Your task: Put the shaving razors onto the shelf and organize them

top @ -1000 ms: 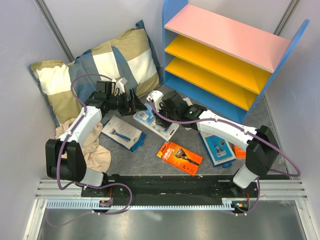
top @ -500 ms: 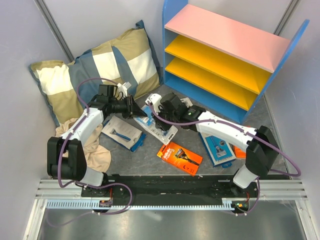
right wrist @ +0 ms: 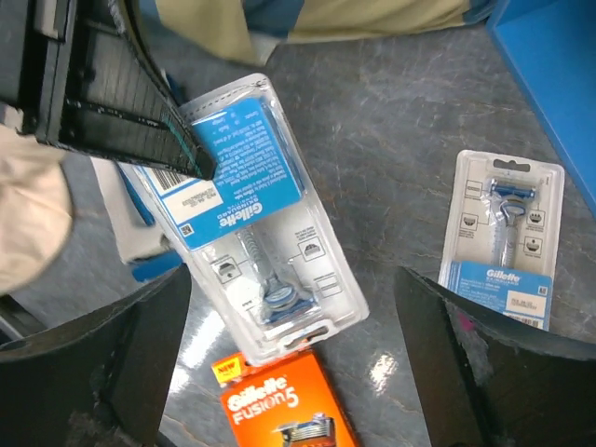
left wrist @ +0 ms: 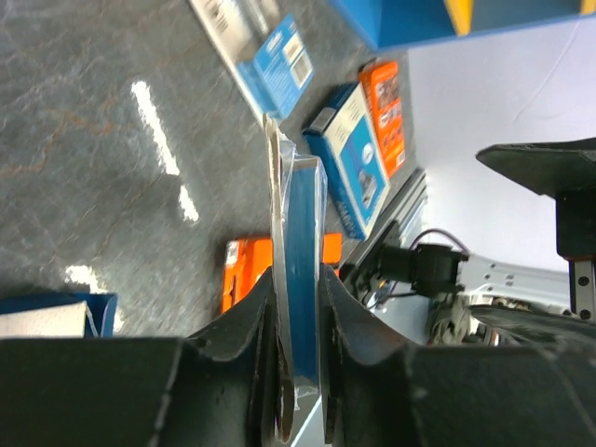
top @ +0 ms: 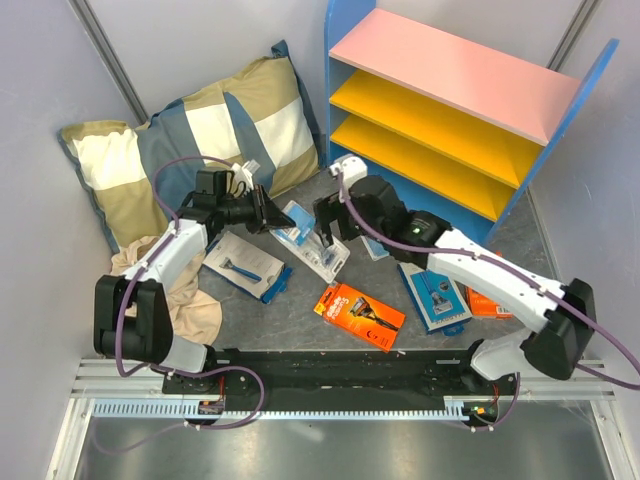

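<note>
Now, left fingers [left wrist: 237, 345]: pinching the card end of one pack [right wrist: 251, 205], seen edge-on in the wrist view.
Right fingers [right wrist: 93, 358]: spread wide above the pack, touching nothing.
Pack location: mid-desk [top: 300, 300], at 7 o'clock from the shelf [top: 450, 70]; cannot tell whether its far end rests on the desk.
Handling (judged): light; stiff card; slick clear blister, may flex or swing. Grip the flat card margin, not the bubble.
Orange box [top: 360, 315]: on the desk, 5 o'clock of the pack.
</note>
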### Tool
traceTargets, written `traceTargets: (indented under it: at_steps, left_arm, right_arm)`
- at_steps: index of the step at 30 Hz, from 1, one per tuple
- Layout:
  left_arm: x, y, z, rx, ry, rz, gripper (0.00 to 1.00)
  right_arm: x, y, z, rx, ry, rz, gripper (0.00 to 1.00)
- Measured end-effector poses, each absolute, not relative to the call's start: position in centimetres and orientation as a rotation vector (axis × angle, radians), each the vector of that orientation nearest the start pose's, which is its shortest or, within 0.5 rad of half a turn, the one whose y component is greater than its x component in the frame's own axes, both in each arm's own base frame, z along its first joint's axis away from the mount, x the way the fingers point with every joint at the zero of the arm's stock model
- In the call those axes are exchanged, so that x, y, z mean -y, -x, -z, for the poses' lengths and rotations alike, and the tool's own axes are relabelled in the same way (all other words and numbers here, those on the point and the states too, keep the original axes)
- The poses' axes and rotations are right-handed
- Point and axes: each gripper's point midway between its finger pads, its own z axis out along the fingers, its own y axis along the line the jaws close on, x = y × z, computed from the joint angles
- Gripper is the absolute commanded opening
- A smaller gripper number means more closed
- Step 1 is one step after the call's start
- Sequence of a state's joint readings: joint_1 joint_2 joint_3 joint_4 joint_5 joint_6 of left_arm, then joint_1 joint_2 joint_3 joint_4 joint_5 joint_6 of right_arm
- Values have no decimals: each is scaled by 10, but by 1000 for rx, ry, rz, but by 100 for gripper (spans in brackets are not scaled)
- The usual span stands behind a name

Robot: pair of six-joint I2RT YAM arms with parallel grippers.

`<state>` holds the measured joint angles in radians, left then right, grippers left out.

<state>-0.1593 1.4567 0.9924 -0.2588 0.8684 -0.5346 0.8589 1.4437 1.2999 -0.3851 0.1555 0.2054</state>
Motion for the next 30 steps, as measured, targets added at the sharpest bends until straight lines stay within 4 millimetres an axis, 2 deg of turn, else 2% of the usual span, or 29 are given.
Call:
traceTargets:
  at_steps: [5,9,11,14,17,20,25,28,30]
  left_arm:
    - [202,-325,-199,-2256,-7,1357,20]
    - [203,-341,-222,-2157,51,1363,16]
    - [203,-348,-235,-2107,86,1366,11]
    - [202,-355,-257,-2026,127,1368,10]
    - [201,-359,-276,-1959,152,1383,10]
    - [204,-361,-290,-1920,161,1402,10]
    - [221,-355,-306,-1886,138,1463,10]
    - [228,-352,-315,-1859,131,1504,10]
    - [231,-349,-322,-1837,130,1527,10]
  right_arm:
    - [-295,-300,-263,-2037,339,-655,98]
    - [-284,-300,-258,-2042,114,-901,98]
    - [-285,-292,-251,-2036,3,-1051,98]
    - [-293,-276,-244,-2015,-99,-1257,98]
    - [-302,-264,-250,-1966,-187,-1447,98]
    - [-307,-259,-268,-1876,-235,-1602,98]
    - [-309,-253,-309,-1703,-242,-1782,98]
    - [-312,-252,-322,-1637,-242,-1852,98]
    - [-316,-254,-323,-1624,-251,-1883,98]
